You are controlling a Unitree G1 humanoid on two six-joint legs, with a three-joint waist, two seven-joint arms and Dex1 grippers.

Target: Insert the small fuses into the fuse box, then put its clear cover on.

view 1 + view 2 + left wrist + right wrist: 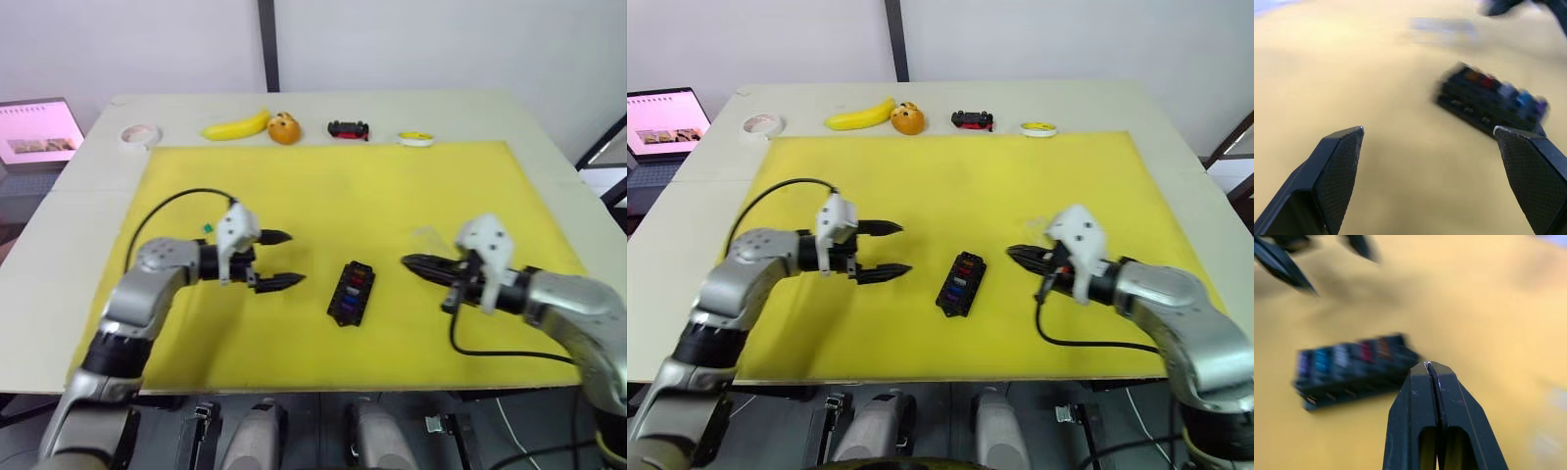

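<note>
The fuse box (351,292) lies on the yellow mat (333,186) covering the desk (59,245), between both grippers, with small fuses (1508,91) seated in a row along its top. The left gripper (282,259) hovers beside it, jaws spread and empty. The right gripper (413,264) holds its jaws pressed together, grasping nothing. The clear cover (427,237) rests on the mat just beyond the right gripper.

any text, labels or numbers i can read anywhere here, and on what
No text can be read in these pictures.
Laptop screen: pink page with a small picture, any writing too small to read.
Fuse box: coloured fuses seated in it, no marking legible.
Toy car, tape roll: no readable label.
</note>
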